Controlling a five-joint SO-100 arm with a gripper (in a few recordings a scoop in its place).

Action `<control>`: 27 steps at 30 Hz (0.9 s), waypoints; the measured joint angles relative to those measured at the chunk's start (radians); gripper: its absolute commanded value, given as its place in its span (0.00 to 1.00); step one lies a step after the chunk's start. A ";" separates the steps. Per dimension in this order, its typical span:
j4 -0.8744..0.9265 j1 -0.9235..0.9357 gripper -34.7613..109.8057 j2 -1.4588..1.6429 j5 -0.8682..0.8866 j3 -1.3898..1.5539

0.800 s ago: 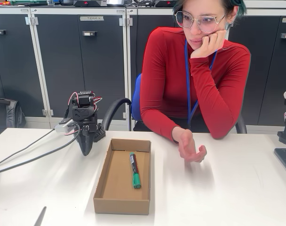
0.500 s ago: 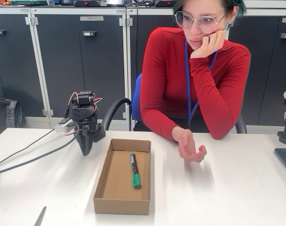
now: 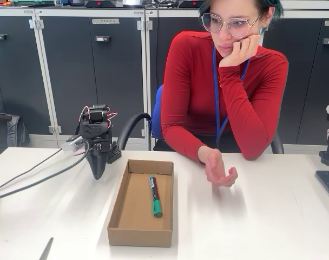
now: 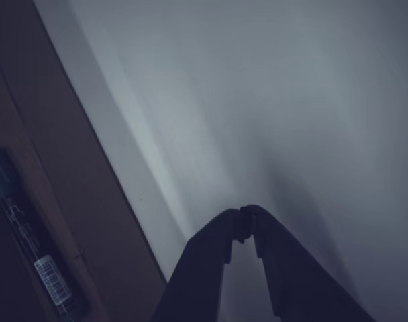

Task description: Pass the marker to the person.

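Gripper [image 4: 243, 225] closed, tips meeting, empty, low over the table [image 3: 272, 227]. Just beside it, the cardboard tray [image 3: 114, 216] holds the marker [image 3: 154, 195] lying flat. Likely light, stiff, smooth; mid-barrel suits a grip. Beyond the tray, the person's hand [image 3: 218, 172] waits open.

white table [image 3: 272, 227] with open cardboard box [image 3: 140, 235], grey cables [image 3: 29, 181], robot arm base [image 3: 97, 143]

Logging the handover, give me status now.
End effector shut, empty, on table left of box. Marker flat in box. Person's hand open, waiting.
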 measured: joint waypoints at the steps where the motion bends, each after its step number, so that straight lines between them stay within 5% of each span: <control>1: -0.005 0.011 0.21 0.000 0.000 -0.023; 17: -0.028 0.052 0.21 -0.080 0.017 -0.350; 27: -0.196 -0.003 0.21 -0.362 0.127 -0.655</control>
